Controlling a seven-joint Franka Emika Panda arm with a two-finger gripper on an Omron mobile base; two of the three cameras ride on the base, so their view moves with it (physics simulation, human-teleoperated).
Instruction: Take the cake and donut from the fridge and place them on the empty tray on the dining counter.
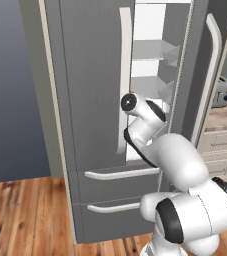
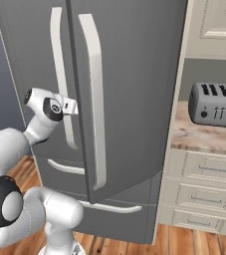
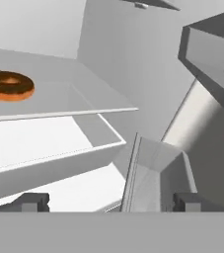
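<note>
The grey fridge (image 1: pixel 90 75) (image 2: pixel 134 74) has its right door swung ajar, and my arm reaches into the gap. In the hand view the brown-glazed donut (image 3: pixel 7 85) lies on a glass shelf (image 3: pixel 79 99) at the upper left, well ahead of the hand and off to its left. My gripper (image 3: pixel 111 202) is open, with nothing between its fingertips (image 3: pixel 34 201). It hovers low inside the fridge, near the front edge of a lower white shelf. The cake, the tray and the dining counter are out of view.
Grey door bins (image 3: pixel 212 49) crowd the right of the hand view, with another bin (image 3: pixel 158 168) just ahead of the fingers. A toaster (image 2: pixel 216 103) stands on the marble counter (image 2: pixel 204 134) right of the fridge. Long white handles (image 2: pixel 92 99) flank the gap.
</note>
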